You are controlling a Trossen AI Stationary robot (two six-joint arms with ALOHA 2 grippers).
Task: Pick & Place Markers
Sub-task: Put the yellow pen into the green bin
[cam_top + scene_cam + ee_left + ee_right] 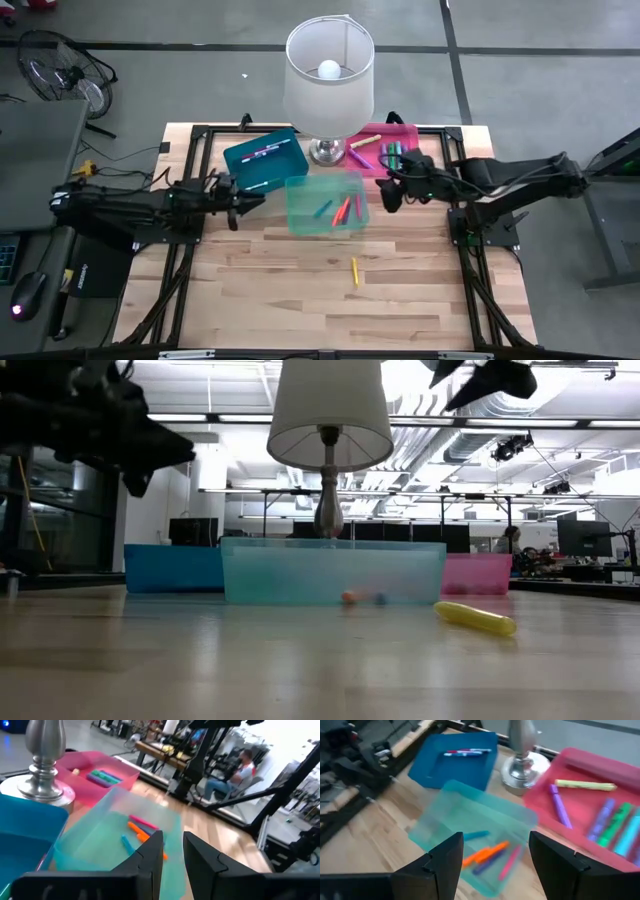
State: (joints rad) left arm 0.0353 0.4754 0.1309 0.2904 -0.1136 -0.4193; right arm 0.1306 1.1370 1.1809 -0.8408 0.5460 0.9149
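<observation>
One short yellow plastic marker (pixel 354 271) is left loose on the pale wooden plank tabletop (pixel 260 300), well apart from the bins, toward the near edge. Its long axis is seen running roughly front-to-back in the high view. It is judged to lie nearer the right gripper (pixel 390 192), which hangs above the right edge of the translucent teal plastic bin (pixel 300 222); the jaws are held wide and nothing is gripped. The left gripper (pixel 243 203) is parked above the tabletop just beside the teal bin's left wall, jaws nearly closed with a narrow gap, empty.

Inside the teal bin, orange, red, pink and blue markers (pixel 490 855) are seen lying loosely, mostly diagonal. A solid blue plastic bin (pixel 262 158) behind holds two or three thin markers. A pink plastic bin (pixel 600 780) holds purple, green, blue and yellow ones. Between the bins a lamp with a shiny metal base (pixel 327 151) and white fabric shade is set. All markers are smooth, rigid, cylindrical.
</observation>
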